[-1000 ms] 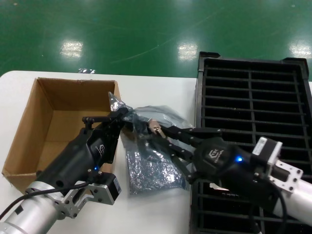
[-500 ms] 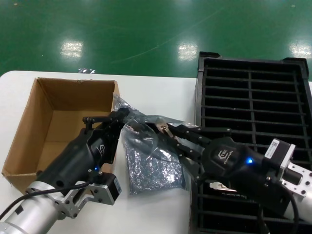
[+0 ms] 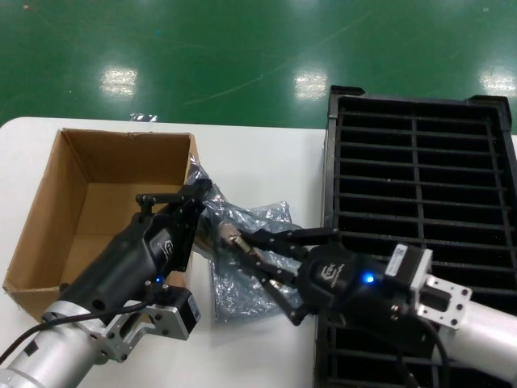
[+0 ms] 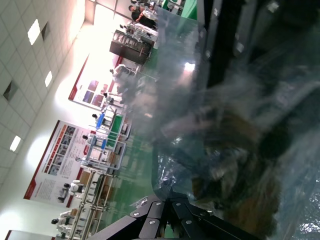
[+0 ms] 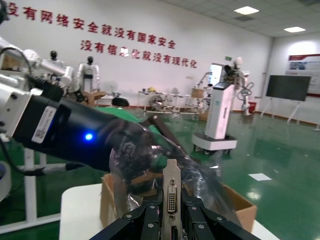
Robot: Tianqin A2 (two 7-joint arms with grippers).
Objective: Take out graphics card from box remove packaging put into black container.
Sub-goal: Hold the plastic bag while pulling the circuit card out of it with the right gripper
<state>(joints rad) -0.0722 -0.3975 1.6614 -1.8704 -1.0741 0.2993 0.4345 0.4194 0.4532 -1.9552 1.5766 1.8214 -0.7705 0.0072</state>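
The packaging [image 3: 212, 206], a crinkly grey-silver bag, hangs beside the brown box [image 3: 73, 174]. My left gripper [image 3: 199, 189] is shut on its upper corner; in the left wrist view the packaging [image 4: 225, 125] fills the frame above my left gripper [image 4: 173, 200]. My right gripper [image 3: 239, 245] is shut on the graphics card [image 3: 229, 239], of which only the silver bracket tip shows. In the right wrist view the graphics card [image 5: 171, 192] stands upright in my right gripper [image 5: 171, 212], white port facing out, with the packaging [image 5: 205, 182] loose around it. The black container [image 3: 416, 162] lies to the right.
Another grey bag [image 3: 234, 284] lies flat on the white table [image 3: 258, 153] between box and container. A scrap of bag [image 3: 144, 118] sits behind the box. My right arm rests over the container's near slots. Green floor lies beyond the table.
My right gripper has swung left and lower with the card, closer to the left gripper. The held bag has sagged and crumpled. The left arm has stayed put.
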